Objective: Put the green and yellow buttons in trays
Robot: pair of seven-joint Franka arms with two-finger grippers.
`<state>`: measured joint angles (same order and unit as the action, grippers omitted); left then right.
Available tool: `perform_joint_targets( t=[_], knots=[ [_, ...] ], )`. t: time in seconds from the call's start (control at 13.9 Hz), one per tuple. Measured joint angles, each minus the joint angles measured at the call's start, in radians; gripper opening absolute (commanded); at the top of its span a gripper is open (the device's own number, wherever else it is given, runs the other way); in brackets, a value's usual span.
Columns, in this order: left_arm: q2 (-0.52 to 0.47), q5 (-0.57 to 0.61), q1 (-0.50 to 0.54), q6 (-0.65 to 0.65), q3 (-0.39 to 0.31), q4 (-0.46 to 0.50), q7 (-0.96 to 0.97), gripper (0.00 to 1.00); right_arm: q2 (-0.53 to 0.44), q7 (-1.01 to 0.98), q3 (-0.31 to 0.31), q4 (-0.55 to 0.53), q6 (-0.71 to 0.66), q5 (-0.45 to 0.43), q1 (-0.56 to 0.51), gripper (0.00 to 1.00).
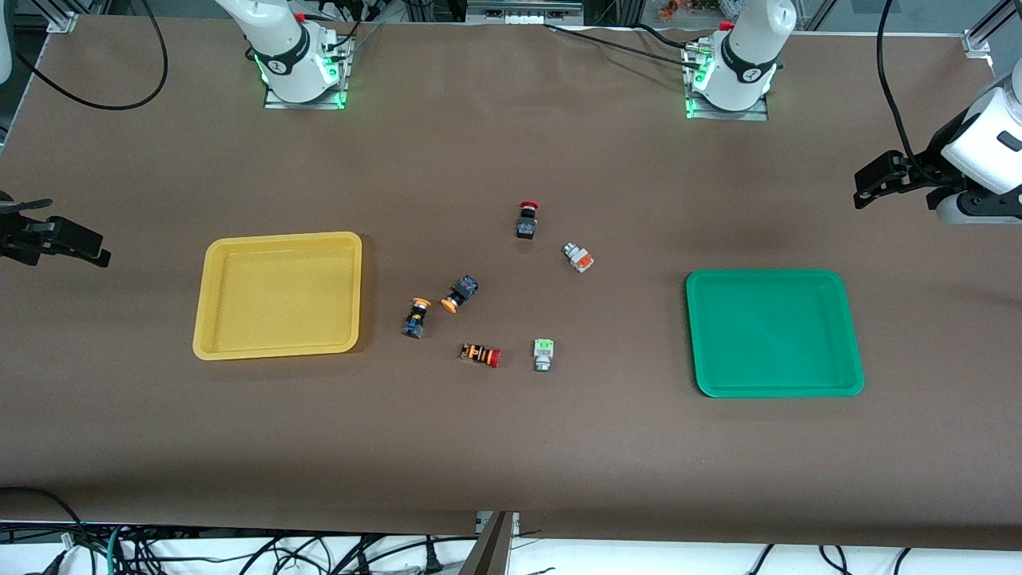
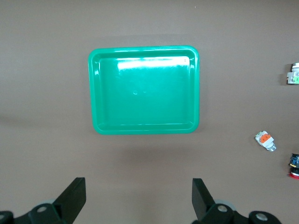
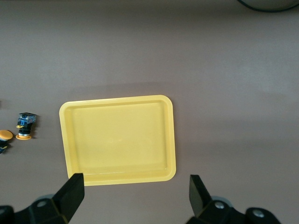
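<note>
The yellow tray [image 1: 278, 238] lies toward the right arm's end and the green tray [image 1: 773, 275] toward the left arm's end; both are empty. Between them lie two black yellow-capped buttons [image 1: 416, 317] [image 1: 460, 293], a silver one with an orange block [image 1: 578, 256] and a silver one with a green block [image 1: 544, 354]. My left gripper [image 1: 866, 188] [image 2: 138, 196] is open and empty, high beside the green tray [image 2: 145, 88]. My right gripper [image 1: 80, 235] [image 3: 135, 193] is open and empty, high beside the yellow tray [image 3: 117, 140].
A black switch with a red cap [image 1: 527, 219] and an orange-striped switch with a red cap [image 1: 481, 354] lie among the buttons. Both arm bases stand along the table edge farthest from the front camera, with cables there.
</note>
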<state>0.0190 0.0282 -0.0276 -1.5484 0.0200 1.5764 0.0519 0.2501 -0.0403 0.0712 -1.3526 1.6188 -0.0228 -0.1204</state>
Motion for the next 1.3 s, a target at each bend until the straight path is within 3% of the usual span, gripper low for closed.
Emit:
perform_joint_targets(
  t=[0.79,1.3],
  knots=[
    [0.001,0.000,0.000,0.000,0.002,0.000,-0.001,1.00,0.049,0.065,0.012,-0.001,-0.001,0.007,0.020,0.99],
    [0.002,0.000,-0.001,0.001,0.008,0.002,-0.001,1.00,0.205,0.469,0.020,-0.002,0.170,0.004,0.277,0.99]
  ],
)
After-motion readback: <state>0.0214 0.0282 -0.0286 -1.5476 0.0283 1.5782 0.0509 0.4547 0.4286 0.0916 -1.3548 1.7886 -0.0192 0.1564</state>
